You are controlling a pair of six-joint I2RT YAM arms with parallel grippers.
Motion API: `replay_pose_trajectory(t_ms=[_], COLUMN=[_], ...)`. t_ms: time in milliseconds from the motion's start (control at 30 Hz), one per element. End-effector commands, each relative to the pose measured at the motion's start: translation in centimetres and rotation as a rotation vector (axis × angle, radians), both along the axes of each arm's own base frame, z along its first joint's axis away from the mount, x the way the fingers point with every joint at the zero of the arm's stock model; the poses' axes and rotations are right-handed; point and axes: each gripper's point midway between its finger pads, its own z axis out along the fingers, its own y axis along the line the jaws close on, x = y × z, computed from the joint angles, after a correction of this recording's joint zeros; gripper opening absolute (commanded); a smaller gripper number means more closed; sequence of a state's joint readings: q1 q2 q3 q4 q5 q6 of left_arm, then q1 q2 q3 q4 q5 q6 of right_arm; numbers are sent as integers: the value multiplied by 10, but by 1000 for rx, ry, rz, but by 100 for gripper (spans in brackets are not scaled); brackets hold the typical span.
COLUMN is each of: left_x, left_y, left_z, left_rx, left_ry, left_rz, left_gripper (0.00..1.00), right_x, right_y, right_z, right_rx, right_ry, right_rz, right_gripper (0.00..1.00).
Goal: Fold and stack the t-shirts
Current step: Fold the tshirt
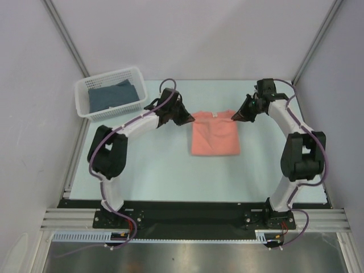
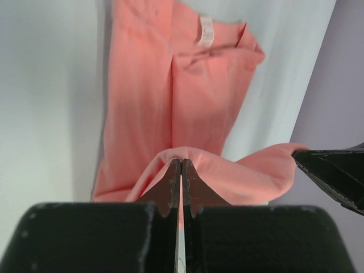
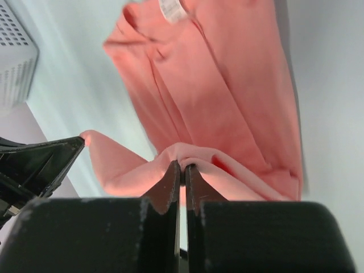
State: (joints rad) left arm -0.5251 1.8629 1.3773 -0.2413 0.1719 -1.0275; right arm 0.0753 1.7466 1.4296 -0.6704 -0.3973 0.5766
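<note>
**Both pincers gripping the pink t-shirt [image 1: 214, 139]**

The left pincer [image 2: 181, 170] and the right pincer [image 3: 182, 173] are each clamping shut on a corner of the shirt's hem, folding it over toward the collar. The rest is lying mid-surface [image 1: 165, 176]. A white basket [image 1: 111, 114] holding blue cloth [image 1: 114, 96] is sitting far left.

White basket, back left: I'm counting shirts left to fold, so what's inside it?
The basket holds dark blue cloth. Whether that is one garment or several, and anything beneath it, is hidden by the top layer and the basket's walls.
</note>
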Motion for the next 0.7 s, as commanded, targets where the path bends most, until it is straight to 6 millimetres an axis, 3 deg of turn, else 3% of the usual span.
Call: replay_pose_trajectory(t_ms=[0,67,100,333,667], left_x=[28,36,44,70,87], left_y=[-11,-14,-13,-7,-3], left_z=[9,9,14,9,-12], left_rx=[25,19,10,-6,-23], left_ry=[-52,-60,-74,-73,-32], left_rz=[-79,-80,-67,-21,6], left_gripper=[0,0,0,0,0], right_x=[31,42,50,78,87], right_y=[6,7,8,0,-8], right_z=[5,-8,-2,-12,-35], right_rx=[34,44,48,66,97], right_ry=[-39,-15,-32,-30,12], right_rz=[52,54,55,51,48], right_gripper=[0,0,0,0,0])
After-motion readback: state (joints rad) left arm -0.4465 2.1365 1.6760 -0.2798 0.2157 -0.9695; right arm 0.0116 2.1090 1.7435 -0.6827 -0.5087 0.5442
